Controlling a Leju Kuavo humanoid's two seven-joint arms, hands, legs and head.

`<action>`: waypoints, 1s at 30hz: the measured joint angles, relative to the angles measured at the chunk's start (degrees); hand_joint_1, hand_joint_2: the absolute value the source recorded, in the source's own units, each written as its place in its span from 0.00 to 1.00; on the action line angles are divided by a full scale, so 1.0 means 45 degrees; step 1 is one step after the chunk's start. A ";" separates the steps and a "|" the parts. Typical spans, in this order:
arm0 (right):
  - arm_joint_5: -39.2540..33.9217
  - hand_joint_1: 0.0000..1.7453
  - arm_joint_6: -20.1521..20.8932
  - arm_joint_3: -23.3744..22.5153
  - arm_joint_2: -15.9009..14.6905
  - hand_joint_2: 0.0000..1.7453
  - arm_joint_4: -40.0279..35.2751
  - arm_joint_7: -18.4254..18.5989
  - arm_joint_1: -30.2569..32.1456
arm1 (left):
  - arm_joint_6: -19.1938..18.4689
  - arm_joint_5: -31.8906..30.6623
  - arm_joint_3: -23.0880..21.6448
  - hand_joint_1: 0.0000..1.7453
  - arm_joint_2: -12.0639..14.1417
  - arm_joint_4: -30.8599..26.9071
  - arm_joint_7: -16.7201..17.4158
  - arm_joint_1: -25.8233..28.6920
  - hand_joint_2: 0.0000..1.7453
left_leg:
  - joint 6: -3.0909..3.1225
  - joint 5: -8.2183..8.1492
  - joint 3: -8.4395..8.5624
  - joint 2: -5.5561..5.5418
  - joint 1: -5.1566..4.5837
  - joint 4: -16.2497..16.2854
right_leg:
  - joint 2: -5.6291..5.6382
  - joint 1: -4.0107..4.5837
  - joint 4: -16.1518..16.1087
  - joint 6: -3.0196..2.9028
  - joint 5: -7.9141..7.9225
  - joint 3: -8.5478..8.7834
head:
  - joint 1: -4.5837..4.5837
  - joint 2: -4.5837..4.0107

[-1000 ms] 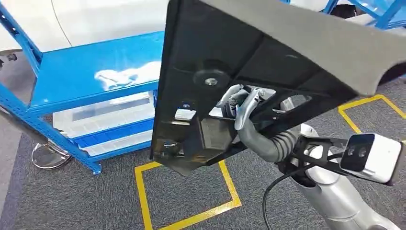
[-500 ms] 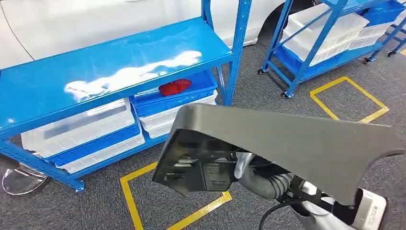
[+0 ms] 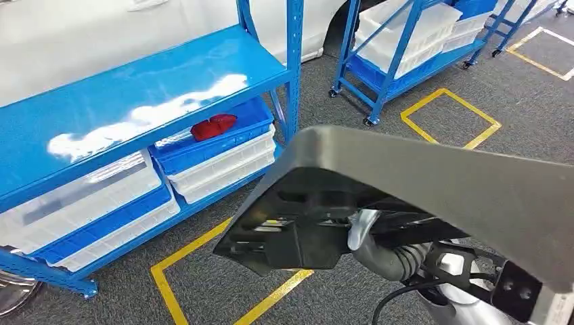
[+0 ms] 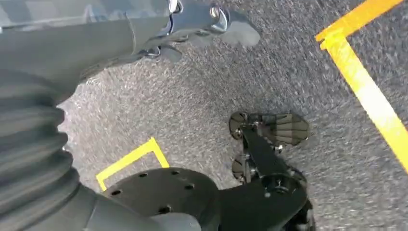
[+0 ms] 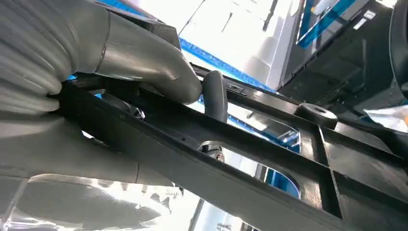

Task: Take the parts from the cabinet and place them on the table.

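Large grey panel part [image 3: 433, 189] held up in the lower right of the head view, grey outer face upward and dark ribbed underside toward the camera. Right hand [image 3: 362, 233] under the panel, fingers closed around a black rib of its frame [image 5: 231, 159]; in the right wrist view, thumb [image 5: 144, 57] pressed over the rib and a dark finger [image 5: 215, 94] hooked behind it. Right arm with ribbed grey cover [image 3: 396, 261] coming in from the bottom right edge.

Left hand [image 4: 183, 19] seen in the left wrist view at the upper part of the frame, hanging over grey carpet [image 4: 298, 77], fingers stretched out with nothing inside.

Blue shelf rack [image 3: 135, 101] in the upper left of the head view, with a glossy blue top. Below it, white bins [image 3: 81, 196] and a blue bin [image 3: 223, 139] holding a red part [image 3: 212, 126]. Second blue rack on wheels [image 3: 406, 47] at the upper right, loaded with white bins. Yellow tape squares [image 3: 450, 118] on the carpet, one at upper right, one at the bottom centre.
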 joint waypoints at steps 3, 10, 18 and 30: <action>0.0000 1.00 0.0000 0.0000 0.0000 1.00 0.0000 0.0000 0.0000 | 0.0000 0.0000 0.0000 0.00 0.0000 0.0000 0.0000 0.0000 1.00 | 0.0000 0.0000 0.0000 0.0000 0.0000 0.0000 | 0.0000 0.0000 0.0000 0.0000 0.0000 0.0000 | 0.0000 0.0000; 0.0010 1.00 0.0053 -0.0010 0.0023 1.00 -0.0073 0.0106 -0.0039 | 0.0000 -0.0010 -0.0019 0.00 -0.0010 0.0000 0.0005 -0.0071 1.00 | -0.0217 -0.0488 -0.0170 -0.0846 0.0079 0.0517 | 0.0297 -0.0157 -0.0160 -0.0230 0.0135 0.0043 | -0.0005 0.0000; -0.0578 1.00 0.0345 0.0126 0.1263 1.00 0.0330 0.0966 -0.1251 | 0.0277 0.0685 0.0306 0.00 0.0170 -0.0005 -0.0976 -0.0155 1.00 | -0.0082 -0.0006 -0.0256 -0.2224 0.0205 0.0310 | 0.2145 -0.0258 0.0071 0.0198 0.0277 -0.0328 | -0.0019 0.0000; -0.0733 1.00 -0.0127 -0.0262 0.0962 1.00 0.0272 0.0126 -0.1040 | 0.0369 0.0189 0.0287 0.00 0.0505 -0.0005 -0.1414 -0.0232 1.00 | 0.0156 -0.0052 -0.0067 -0.0372 -0.0018 0.0103 | -0.0371 0.0004 0.0102 0.0111 -0.0016 -0.0109 | 0.0068 0.0000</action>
